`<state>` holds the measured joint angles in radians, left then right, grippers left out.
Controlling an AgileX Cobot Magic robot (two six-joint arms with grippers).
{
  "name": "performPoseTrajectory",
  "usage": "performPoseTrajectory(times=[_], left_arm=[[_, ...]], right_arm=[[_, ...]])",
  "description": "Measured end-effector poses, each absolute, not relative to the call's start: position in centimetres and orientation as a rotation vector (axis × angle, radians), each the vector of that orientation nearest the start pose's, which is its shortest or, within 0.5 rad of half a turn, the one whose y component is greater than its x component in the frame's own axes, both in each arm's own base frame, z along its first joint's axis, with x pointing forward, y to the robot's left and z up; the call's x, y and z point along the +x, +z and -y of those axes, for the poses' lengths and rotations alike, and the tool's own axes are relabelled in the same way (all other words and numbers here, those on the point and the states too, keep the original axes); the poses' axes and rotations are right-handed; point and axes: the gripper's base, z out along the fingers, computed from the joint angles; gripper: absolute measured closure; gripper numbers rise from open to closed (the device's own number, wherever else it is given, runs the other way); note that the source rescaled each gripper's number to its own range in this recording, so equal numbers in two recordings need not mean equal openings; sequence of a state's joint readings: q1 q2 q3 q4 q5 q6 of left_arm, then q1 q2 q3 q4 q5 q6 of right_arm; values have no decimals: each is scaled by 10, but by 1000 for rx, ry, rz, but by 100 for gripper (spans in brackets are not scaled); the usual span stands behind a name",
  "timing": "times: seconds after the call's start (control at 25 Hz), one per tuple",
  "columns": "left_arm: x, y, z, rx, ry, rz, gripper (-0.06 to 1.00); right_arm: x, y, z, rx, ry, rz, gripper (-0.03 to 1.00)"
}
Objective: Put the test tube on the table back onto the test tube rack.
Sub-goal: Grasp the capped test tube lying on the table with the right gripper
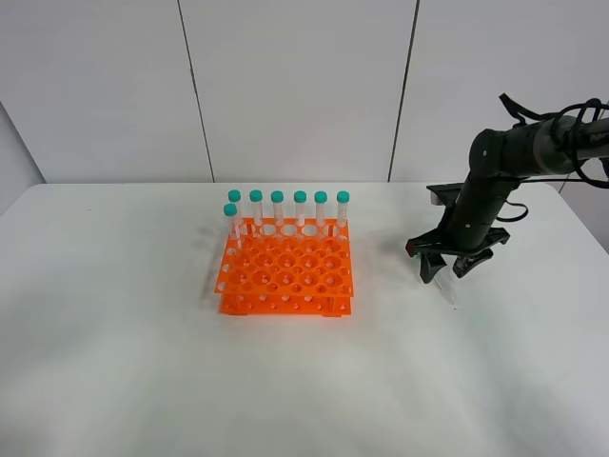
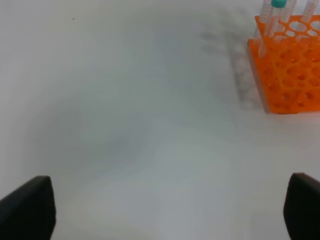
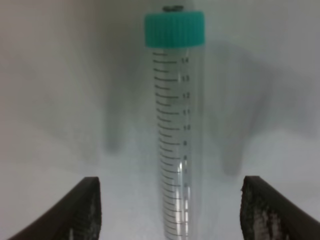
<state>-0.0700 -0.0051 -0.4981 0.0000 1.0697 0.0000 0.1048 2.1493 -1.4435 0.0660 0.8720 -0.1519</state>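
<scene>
A clear test tube with a teal-green cap lies flat on the white table, right of the orange rack. In the high view only its clear tip end shows below my right gripper. The right gripper is open, low over the tube, with one finger on each side and not touching it. The rack holds several identical capped tubes along its back row and left side. My left gripper is open and empty over bare table, left of the rack.
The right arm reaches in from the far right, with cables behind it. The left arm does not show in the high view. Most rack holes are free. A grey panelled wall stands behind the table.
</scene>
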Motion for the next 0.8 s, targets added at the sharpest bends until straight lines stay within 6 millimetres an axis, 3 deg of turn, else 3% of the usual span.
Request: performPoseTrajectory(times=[0.52,0.8], left_arm=[[-6,276,0,72,-44,-2049,-6],[-6,276,0,72,-44,-2049,-6]], right_arm=[[408,120,-45,-315,39,-3049,12],[406,103,-46,-302,64,-3103,12]])
